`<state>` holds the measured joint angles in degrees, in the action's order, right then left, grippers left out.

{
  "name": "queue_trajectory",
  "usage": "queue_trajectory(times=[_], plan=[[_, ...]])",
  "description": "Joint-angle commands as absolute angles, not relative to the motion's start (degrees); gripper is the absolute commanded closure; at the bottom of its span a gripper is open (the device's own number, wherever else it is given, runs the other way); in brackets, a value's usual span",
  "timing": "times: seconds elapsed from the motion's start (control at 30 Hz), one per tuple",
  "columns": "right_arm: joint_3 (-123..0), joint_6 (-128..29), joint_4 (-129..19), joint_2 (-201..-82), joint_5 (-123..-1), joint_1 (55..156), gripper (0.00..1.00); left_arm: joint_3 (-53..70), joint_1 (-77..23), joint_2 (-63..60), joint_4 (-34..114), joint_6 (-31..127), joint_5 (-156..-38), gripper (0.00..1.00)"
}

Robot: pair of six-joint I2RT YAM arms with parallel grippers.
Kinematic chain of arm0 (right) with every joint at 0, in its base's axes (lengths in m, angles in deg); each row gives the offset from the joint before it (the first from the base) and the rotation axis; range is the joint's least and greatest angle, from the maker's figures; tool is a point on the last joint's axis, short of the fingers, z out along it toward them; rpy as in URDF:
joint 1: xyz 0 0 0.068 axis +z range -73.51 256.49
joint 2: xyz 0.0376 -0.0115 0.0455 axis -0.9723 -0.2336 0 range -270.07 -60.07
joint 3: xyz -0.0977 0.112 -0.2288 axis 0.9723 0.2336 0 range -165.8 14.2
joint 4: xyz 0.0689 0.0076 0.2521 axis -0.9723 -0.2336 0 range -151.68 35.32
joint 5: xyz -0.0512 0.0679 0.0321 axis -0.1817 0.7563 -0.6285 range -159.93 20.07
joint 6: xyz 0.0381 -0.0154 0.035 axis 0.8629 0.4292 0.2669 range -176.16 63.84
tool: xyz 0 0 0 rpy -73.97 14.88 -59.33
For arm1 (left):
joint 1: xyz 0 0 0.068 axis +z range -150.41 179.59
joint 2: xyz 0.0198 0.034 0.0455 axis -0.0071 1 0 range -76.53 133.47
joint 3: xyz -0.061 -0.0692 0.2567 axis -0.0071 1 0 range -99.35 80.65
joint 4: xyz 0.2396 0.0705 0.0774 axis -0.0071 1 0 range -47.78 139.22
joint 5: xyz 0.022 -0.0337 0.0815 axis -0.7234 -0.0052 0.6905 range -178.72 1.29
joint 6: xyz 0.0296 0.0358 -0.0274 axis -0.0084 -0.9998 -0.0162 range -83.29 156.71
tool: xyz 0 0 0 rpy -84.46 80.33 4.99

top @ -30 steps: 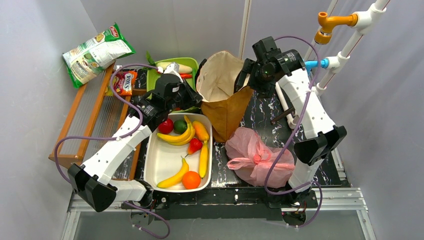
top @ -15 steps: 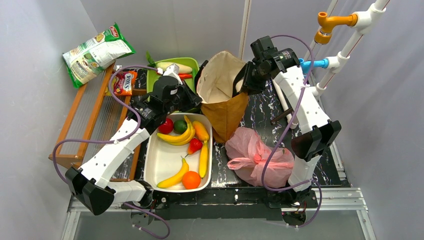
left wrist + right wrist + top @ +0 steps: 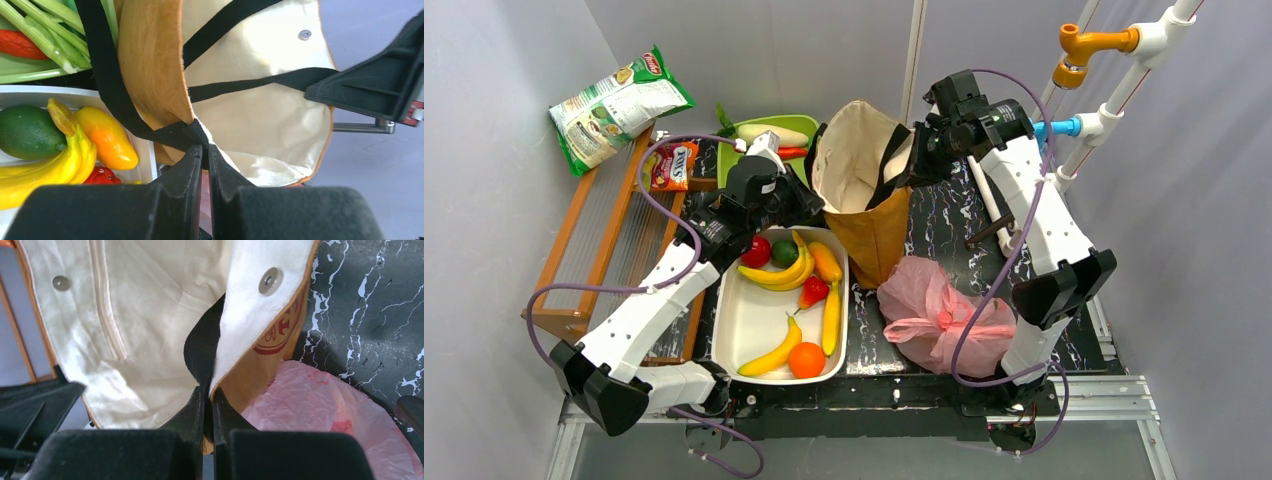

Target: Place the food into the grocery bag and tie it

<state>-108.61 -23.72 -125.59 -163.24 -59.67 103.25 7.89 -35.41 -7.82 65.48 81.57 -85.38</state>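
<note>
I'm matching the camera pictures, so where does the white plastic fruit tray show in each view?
Top external: white plastic fruit tray, left of centre.
Left wrist: its rim, lower left.
Right wrist: not in it.
Shared landmark: the cream-lined brown bag, in all three.

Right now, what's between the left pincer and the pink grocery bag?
The upright, cream-lined brown bag. The left pincer is shut on its black strap, and the pink grocery bag lies past the bag's base. The top view shows it.
</note>
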Motion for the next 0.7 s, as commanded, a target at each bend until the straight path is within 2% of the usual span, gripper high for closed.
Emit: queue_trajectory(times=[0.0, 0.03, 0.17, 0.23, 0.4, 0.5, 0.67], plan=[[-108.1, -26.9, -123.6, -157.8, -55.4, 104.2, 0.99, 5.1, -35.7, -9.9, 68.2, 78.3, -83.3, 0.92], [-107.7, -27.2, -123.5, -157.4, -55.1, 104.4, 0.99, 4.2, -35.7, -9.7, 69.1, 77.3, -82.6, 0.88], [-105.5, -27.8, -122.4, -156.0, -54.1, 105.1, 0.99, 1.1, -35.3, -9.4, 70.6, 73.6, -79.8, 0.63], [-104.5, -27.6, -122.3, -155.6, -53.9, 105.4, 0.99, -0.3, -34.9, -9.4, 71.3, 72.1, -77.9, 0.46], [-101.6, -27.2, -121.3, -154.7, -53.1, 105.9, 0.99, -3.5, -32.9, -9.3, 72.8, 69.4, -72.1, 0.13], [-100.1, -27.1, -120.8, -154.3, -52.7, 106.1, 0.99, -5.7, -30.8, -8.3, 73.0, 69.2, -69.1, 0.08], [-98.6, -26.8, -121.5, -154.2, -52.7, 106.2, 0.99, -12.7, -27.0, -4.0, 74.8, 68.9, -63.4, 0.05]])
